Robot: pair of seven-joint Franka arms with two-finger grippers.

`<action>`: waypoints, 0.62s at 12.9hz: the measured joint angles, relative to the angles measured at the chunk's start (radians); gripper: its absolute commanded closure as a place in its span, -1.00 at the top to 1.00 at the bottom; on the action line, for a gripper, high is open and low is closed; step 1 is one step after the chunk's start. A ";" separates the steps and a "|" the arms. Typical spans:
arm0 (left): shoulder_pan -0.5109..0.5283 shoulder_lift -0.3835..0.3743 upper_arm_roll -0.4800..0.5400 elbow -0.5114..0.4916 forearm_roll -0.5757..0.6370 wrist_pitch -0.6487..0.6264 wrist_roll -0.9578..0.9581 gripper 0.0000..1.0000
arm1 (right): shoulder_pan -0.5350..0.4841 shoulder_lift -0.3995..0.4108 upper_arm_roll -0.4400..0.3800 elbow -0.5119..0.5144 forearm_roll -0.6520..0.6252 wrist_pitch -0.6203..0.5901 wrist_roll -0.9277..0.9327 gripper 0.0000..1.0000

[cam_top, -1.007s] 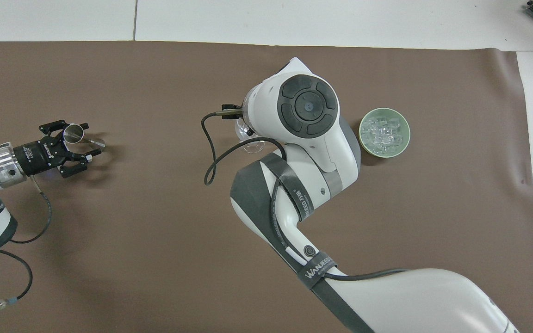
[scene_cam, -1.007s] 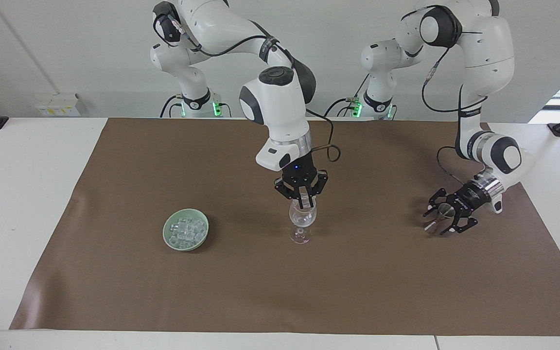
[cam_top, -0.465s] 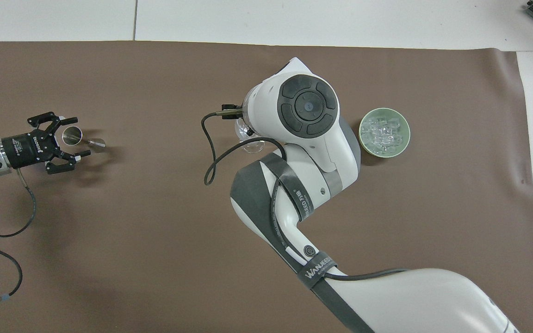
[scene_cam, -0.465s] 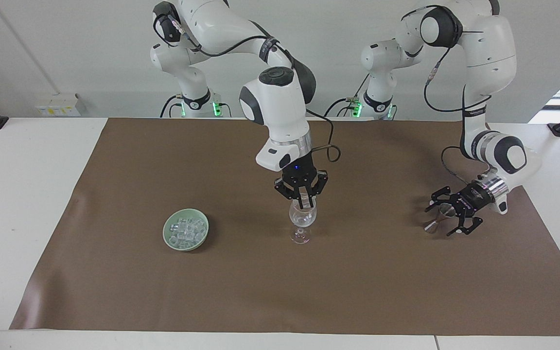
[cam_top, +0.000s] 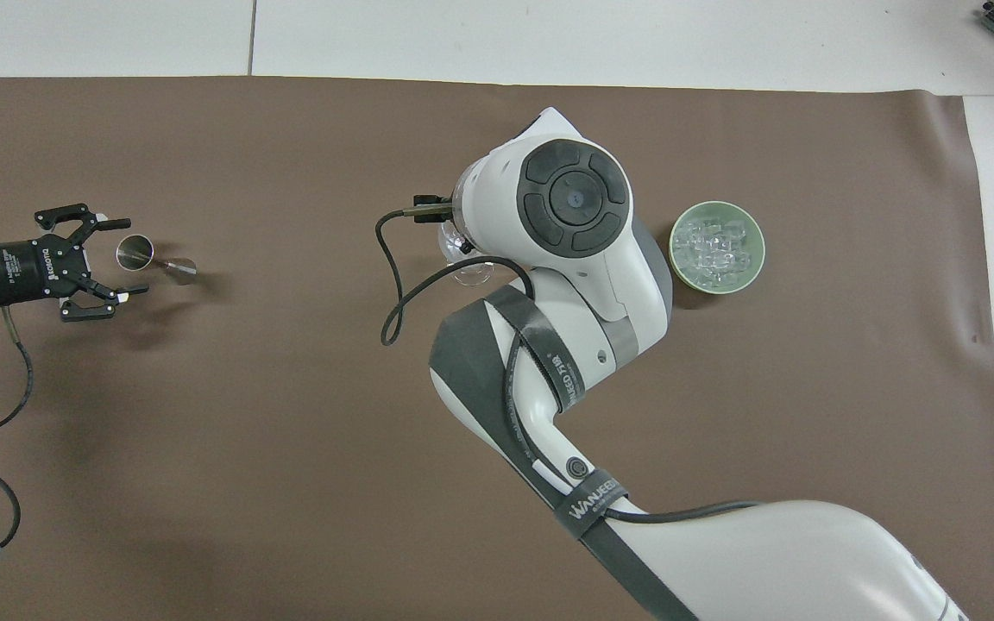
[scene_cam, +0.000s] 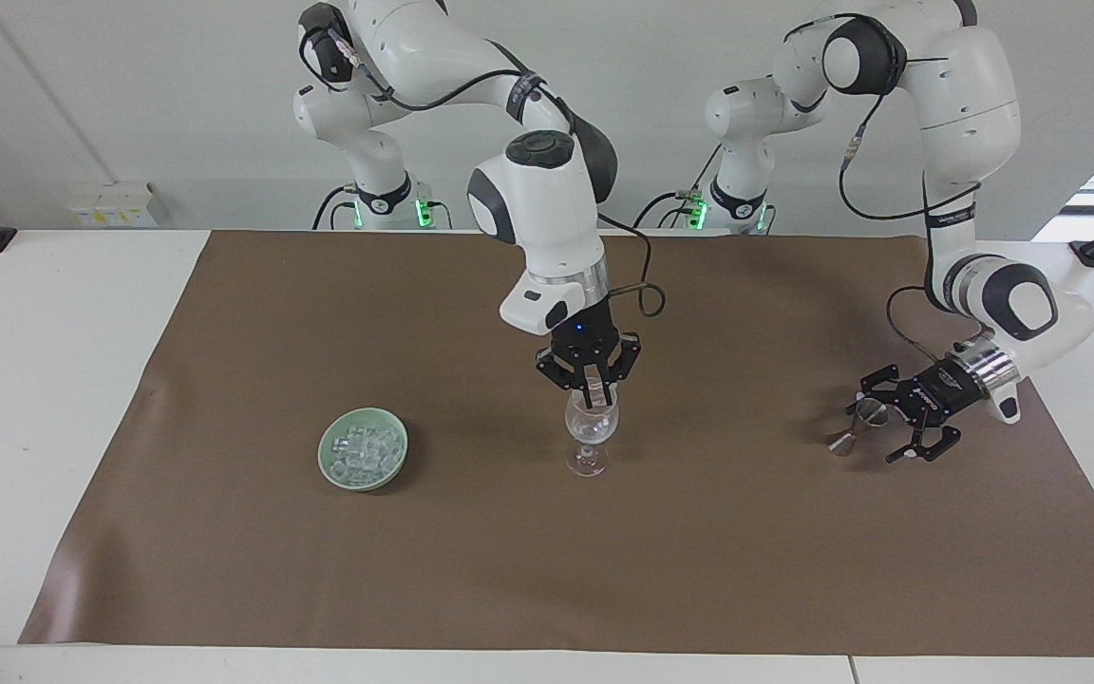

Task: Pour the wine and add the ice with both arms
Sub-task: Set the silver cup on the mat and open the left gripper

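A clear wine glass (scene_cam: 588,432) stands on the brown mat (scene_cam: 319,570) mid-table. My right gripper (scene_cam: 591,388) hangs straight down just over its rim, fingers drawn together on a small pale clear cube. In the overhead view the right wrist hides that gripper and most of the glass (cam_top: 468,269). The ice (scene_cam: 364,446) is a heap of small clear cubes in a pale green dish (scene_cam: 325,456), beside the glass toward the right arm's end; it also shows in the overhead view (cam_top: 715,244). My left gripper (scene_cam: 877,420) is open, low over the mat, its tips flanking a small metal jigger (scene_cam: 839,442) without touching.
The jigger (cam_top: 182,270) stands upright on the mat toward the left arm's end, with the left gripper (cam_top: 130,257) beside it. The green dish (cam_top: 678,252) sits on the mat. White table borders the mat on three sides.
My left gripper has drawn back from the jigger toward the left arm's end of the table, staying open. The jigger stays put. The right arm has not moved.
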 measured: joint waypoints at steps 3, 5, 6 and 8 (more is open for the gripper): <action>0.005 0.001 0.016 0.054 0.080 -0.026 0.000 1.00 | 0.000 0.000 0.000 -0.001 0.000 0.000 0.000 -1.00; 0.005 0.001 0.016 0.083 0.131 -0.046 0.000 1.00 | 0.000 0.000 0.000 -0.001 0.000 -0.001 0.000 -1.00; 0.005 0.001 0.017 0.102 0.167 -0.061 0.000 1.00 | 0.000 0.000 0.000 -0.001 0.000 -0.003 0.000 -1.00; 0.005 0.001 0.020 0.149 0.248 -0.103 0.001 1.00 | 0.000 0.000 0.000 -0.001 0.000 -0.005 0.000 -1.00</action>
